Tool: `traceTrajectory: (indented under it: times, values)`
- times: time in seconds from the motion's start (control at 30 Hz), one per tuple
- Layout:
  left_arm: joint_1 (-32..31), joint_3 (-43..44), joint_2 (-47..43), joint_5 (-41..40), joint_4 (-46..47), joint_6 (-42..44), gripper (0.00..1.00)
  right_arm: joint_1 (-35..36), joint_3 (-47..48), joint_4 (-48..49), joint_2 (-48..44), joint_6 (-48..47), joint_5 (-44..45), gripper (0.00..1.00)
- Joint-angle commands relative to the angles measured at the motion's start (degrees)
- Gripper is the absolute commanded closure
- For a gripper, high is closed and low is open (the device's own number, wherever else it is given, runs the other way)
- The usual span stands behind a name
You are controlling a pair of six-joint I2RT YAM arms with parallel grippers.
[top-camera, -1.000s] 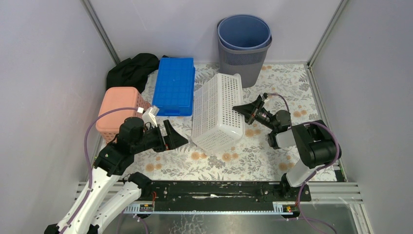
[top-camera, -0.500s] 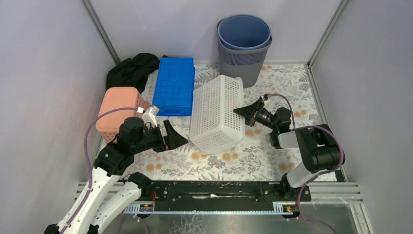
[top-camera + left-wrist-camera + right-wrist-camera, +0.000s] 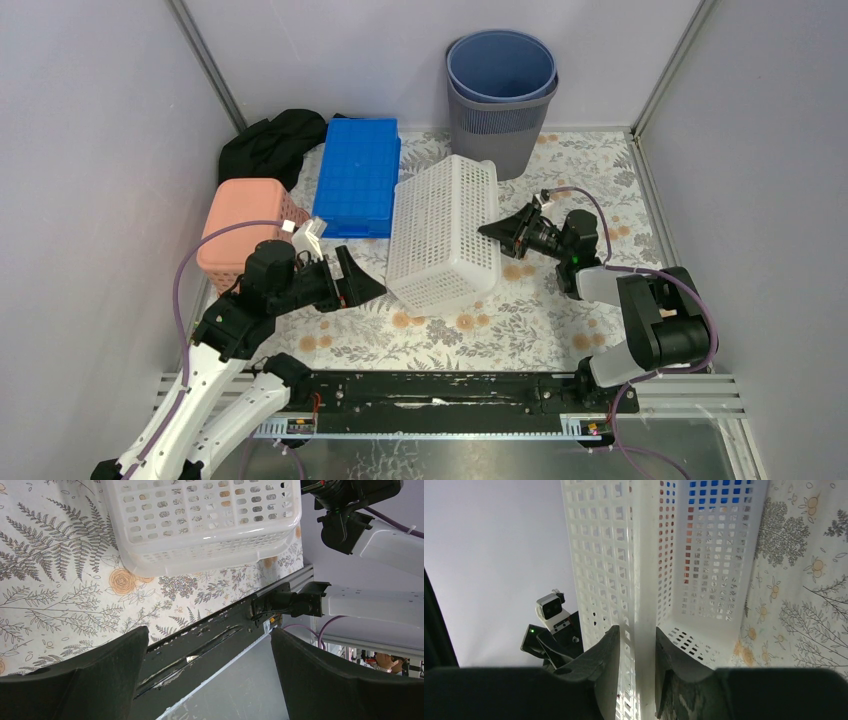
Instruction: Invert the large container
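Large container [image 3: 445,232] stands tipped on its long side at desk [image 3: 520,320] centre; right end effector [image 3: 497,228], at its 3 o'clock, straddles the rim; left end effector [image 3: 362,283] released, 8 o'clock; we advise a firm pinch, rolling the rim toward 9 o'clock.

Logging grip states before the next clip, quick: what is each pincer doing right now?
Left pincer: open, holding nothing.
Right pincer: part open around the wall of the white basket.
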Motion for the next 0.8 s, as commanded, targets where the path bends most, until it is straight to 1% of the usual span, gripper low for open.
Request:
traceTrajectory:
  times: [0.0,0.37,0.77]
  values:
    - [-0.38,0.81,-0.07,-0.50,0.26,0.47,0.00,-0.23,0.38,-6.70,0.13,-6.35,-2.33,0.67]
    - [-0.38,1.18,0.19,-0.16,0.25,0.63,0.00,-0.81,-1.03,-6.26,1.45,-7.69,-2.83,0.66]
    - [-0.38,1.27,0.59,-0.16,0.25,0.65,0.00,-1.35,-2.72,-2.87,5.90,-8.10,-2.81,0.66]
